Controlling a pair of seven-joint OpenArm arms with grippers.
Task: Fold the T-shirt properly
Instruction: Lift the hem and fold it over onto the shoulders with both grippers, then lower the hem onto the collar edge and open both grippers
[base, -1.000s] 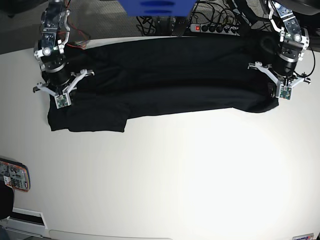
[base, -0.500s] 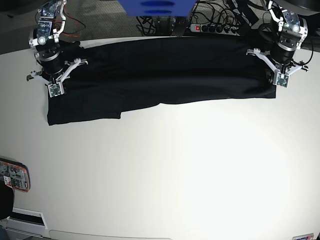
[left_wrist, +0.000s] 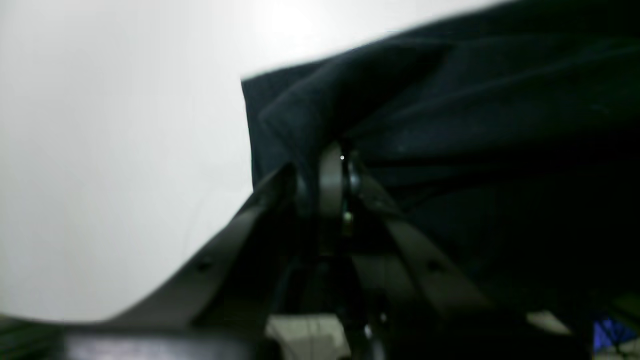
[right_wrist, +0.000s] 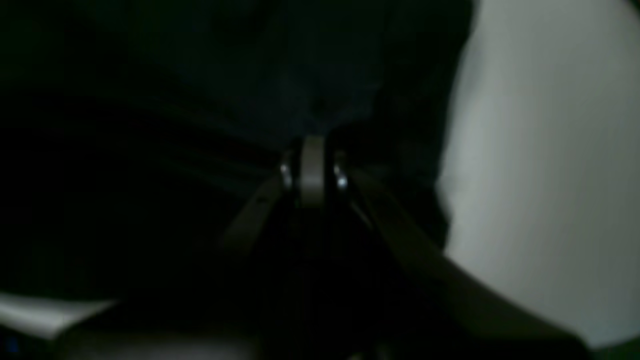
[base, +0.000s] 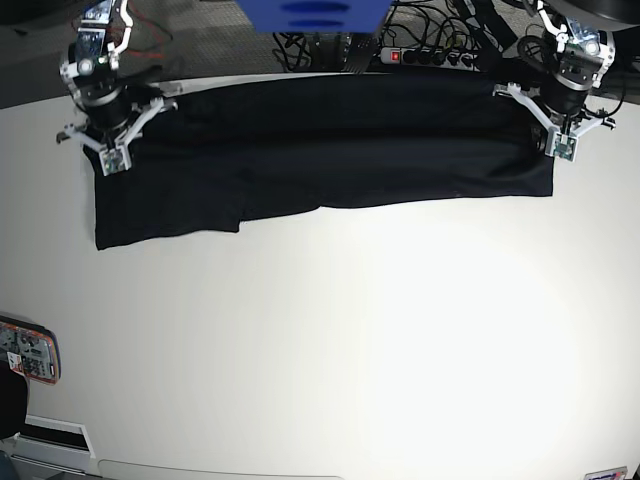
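Shirt (base: 320, 150) lies as a long black band across the top of the base view, spread flat on the white table (base: 350, 350). It runs from upper left to upper right; the left end hangs lower in frame, with a step in the bottom edge left of centre. Back edge sits along the far edge of the table.

Left gripper (base: 563, 148) is at the upper right of the base view, at the shirt's right end. In the left wrist view the jaws are fully closed and black cloth (left_wrist: 450, 125) bunches up and runs into the closed tips (left_wrist: 332, 165). So pinched shut on the shirt, near its corner; white table shows to the left of that corner.

Right gripper (base: 111, 160) is at the upper left of the base view, on the shirt's left end. The right wrist view is very dark, but the jaws meet with no gap at the tips (right_wrist: 312, 170) and cloth (right_wrist: 250, 75) is gathered right at the tip. Clamped on the shirt too. Table is visible down the right side of that frame.

Other stuff: blue object (base: 312, 14) at top centre behind the table, power strip (base: 430, 57) with cables beside it, small orange-edged device (base: 27, 350) at the lower left edge.
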